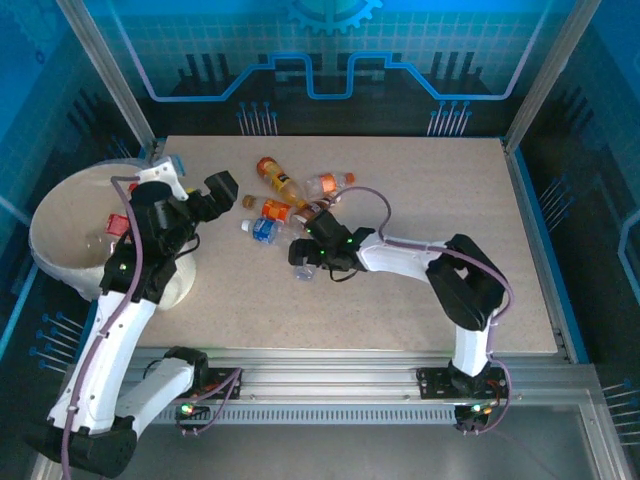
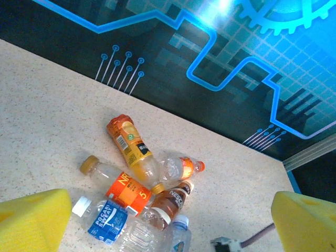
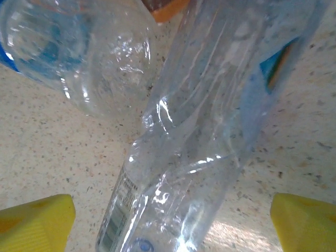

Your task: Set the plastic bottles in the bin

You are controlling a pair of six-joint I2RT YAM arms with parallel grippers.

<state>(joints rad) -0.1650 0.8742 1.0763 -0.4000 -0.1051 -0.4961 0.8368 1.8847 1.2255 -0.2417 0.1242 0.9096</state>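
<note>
place: robot lab cell | cues: aluminium frame [image 1: 330, 383], blue circuit-print backdrop [image 1: 330, 40]

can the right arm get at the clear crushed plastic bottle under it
Probably yes: the clear crushed plastic bottle lies between the right gripper's open yellow fingers, nothing over it; a blue-labelled clear bottle lies close.

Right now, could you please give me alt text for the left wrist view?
A cluster of plastic bottles lies on a speckled beige table, seen between the left gripper's open yellow fingers. Labels are orange, blue and brown; a blue-lit patterned wall stands behind.
</note>
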